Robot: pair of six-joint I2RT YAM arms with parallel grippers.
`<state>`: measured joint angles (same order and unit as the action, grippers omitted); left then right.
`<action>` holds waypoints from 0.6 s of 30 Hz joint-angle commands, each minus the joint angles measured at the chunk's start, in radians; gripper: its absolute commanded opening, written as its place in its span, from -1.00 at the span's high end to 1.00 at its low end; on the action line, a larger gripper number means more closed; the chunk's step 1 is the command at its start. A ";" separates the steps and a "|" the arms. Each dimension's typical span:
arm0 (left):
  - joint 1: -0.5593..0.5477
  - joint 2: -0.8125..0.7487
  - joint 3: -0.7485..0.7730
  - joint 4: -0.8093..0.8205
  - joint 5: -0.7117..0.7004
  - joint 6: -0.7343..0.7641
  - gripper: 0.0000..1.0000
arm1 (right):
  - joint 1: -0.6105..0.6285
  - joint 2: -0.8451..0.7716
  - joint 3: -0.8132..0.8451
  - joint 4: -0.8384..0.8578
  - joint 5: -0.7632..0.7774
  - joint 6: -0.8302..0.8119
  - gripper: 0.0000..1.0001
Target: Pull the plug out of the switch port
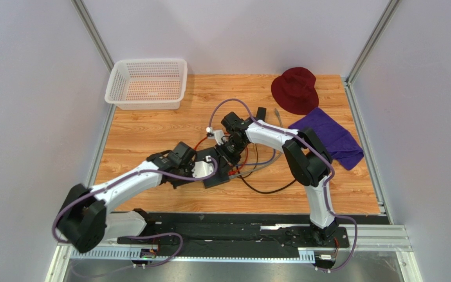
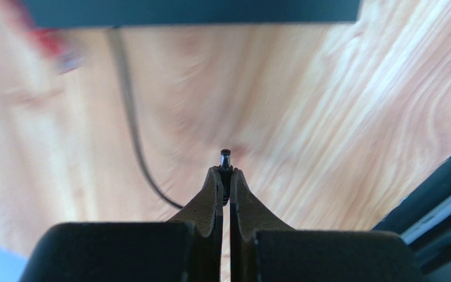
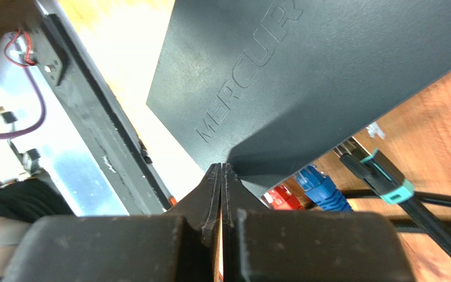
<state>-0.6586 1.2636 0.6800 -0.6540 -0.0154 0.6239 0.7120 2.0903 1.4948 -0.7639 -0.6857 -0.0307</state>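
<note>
Wood-grain table, pale grey walls on 3 sides. The switch lies mid-table btwn both arms. White basket sits well behind it to the left, maroon hat & purple cloth behind it to the right. By the switch, the left gripper pinches the plug, a small metal-tipped barrel, w/ a gap to the switch's edge. The right gripper has fingers pressed together, tips at the switch's edge. Blue connector & red connector sit under that edge. The switch port itself is hidden. Left wrist view is blurred; from above the arms cover most of the switch.
</note>
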 commanded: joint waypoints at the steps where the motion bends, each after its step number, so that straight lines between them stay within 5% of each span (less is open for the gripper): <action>1: 0.057 -0.220 -0.039 -0.003 -0.064 0.129 1.00 | 0.001 -0.002 0.034 -0.026 0.217 -0.089 1.00; 5: 0.077 -0.250 -0.094 0.183 -0.177 0.165 1.00 | -0.003 -0.084 0.130 -0.044 0.187 -0.178 1.00; 9: 0.138 -0.144 -0.054 0.290 -0.129 0.140 1.00 | -0.071 -0.159 0.189 -0.101 0.184 -0.219 1.00; 15: 0.332 0.148 0.192 0.297 -0.104 -0.013 1.00 | -0.248 -0.263 0.177 -0.146 0.199 -0.293 0.99; 16: 0.355 0.190 0.285 0.274 -0.101 -0.041 1.00 | -0.272 -0.262 0.183 -0.149 0.201 -0.290 0.91; 18: 0.418 0.302 0.375 0.200 -0.074 -0.114 0.87 | -0.328 -0.251 0.215 -0.166 0.175 -0.288 0.37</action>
<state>-0.3286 1.4281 0.8738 -0.4320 -0.1139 0.6636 0.4763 1.8530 1.6527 -0.8886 -0.5140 -0.2741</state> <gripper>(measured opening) 0.019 0.166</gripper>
